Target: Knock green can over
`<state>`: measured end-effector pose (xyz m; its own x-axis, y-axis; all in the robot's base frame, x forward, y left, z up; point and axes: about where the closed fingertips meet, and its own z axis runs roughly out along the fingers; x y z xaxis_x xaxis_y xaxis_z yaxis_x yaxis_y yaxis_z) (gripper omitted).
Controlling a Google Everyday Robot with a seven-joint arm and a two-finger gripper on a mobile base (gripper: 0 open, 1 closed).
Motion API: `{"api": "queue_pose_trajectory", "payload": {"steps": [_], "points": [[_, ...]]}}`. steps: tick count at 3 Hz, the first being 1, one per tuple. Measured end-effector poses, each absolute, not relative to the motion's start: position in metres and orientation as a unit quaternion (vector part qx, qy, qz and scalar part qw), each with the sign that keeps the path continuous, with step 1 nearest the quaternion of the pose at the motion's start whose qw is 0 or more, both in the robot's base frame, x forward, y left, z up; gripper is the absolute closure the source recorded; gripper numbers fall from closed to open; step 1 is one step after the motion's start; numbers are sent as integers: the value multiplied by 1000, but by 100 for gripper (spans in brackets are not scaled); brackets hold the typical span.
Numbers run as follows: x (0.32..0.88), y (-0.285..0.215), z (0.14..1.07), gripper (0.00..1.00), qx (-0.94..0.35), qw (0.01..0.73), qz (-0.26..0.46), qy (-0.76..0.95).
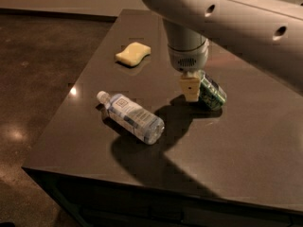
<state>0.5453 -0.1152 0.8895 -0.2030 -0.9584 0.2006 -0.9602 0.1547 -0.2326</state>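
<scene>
The gripper (191,94) hangs straight down from the pale arm (227,13) over the middle of the counter (246,145), well back from the near edge and about halfway between the left edge and the right side of the view. Only 1 pale pad shows below the wrist housing, so I cannot tell whether the jaws are open or closed. Its lower end is close to the counter surface.

The green can (213,92) lies just to the right of that pad and is touching it or nearly so. The can is sharply tilted, with its upper end against the gripper and its lower end pointing toward the near-right corner. It is not clamped in any way I can see.

1 clear water bottle (135,118) lies on its side toward the near-left corner, cap pointing at the left edge, well apart from the can. 1 yellow sponge (133,54) rests flat by the left edge, nearer the far-left corner.
</scene>
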Motion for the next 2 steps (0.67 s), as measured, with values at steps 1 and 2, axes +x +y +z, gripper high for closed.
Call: {"api": "queue_pose_trajectory", "payload": {"steps": [1, 2], "points": [[550, -113, 888, 0, 632, -6, 157, -759], [550, -113, 888, 0, 632, -6, 157, -759]]}}
